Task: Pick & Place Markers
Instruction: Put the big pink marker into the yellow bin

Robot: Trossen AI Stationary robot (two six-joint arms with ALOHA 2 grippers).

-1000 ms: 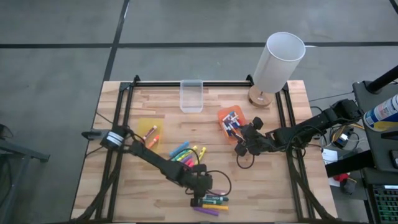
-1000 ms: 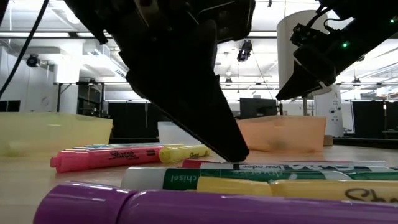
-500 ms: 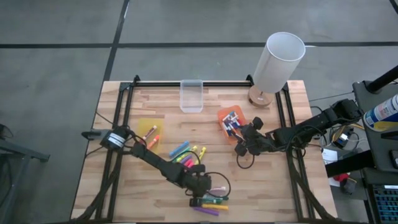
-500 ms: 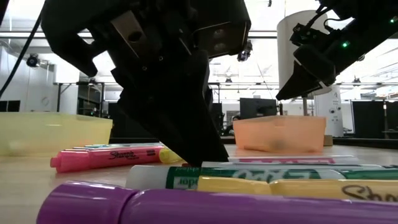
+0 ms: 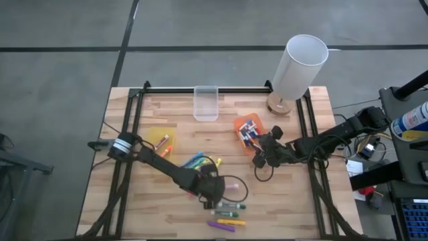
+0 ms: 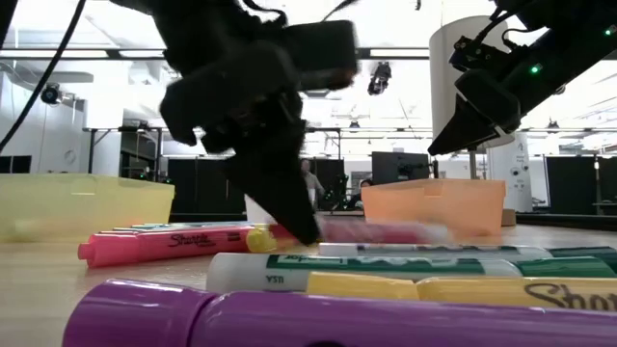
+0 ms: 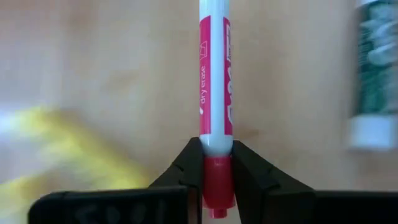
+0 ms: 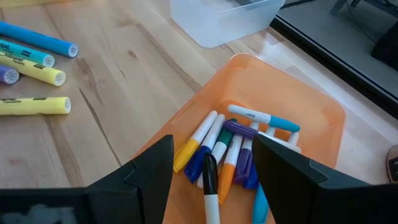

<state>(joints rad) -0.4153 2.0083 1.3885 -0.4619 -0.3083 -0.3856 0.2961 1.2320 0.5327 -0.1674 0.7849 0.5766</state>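
left gripper (image 5: 212, 193): arm slanting toward 4 o'clock, fingers clamped on pink marker (image 7: 215, 81), lifted off the table (image 5: 294, 214) | loose markers (image 5: 227, 215) at 6 o'clock beneath it, bare wood beyond | right gripper (image 8: 213, 180): fingers apart above orange bin (image 8: 311, 118)

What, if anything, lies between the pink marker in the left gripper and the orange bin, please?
Nothing visible on the bare wood between them. The left gripper holds the pink marker; only the right gripper hovers beside the orange bin.
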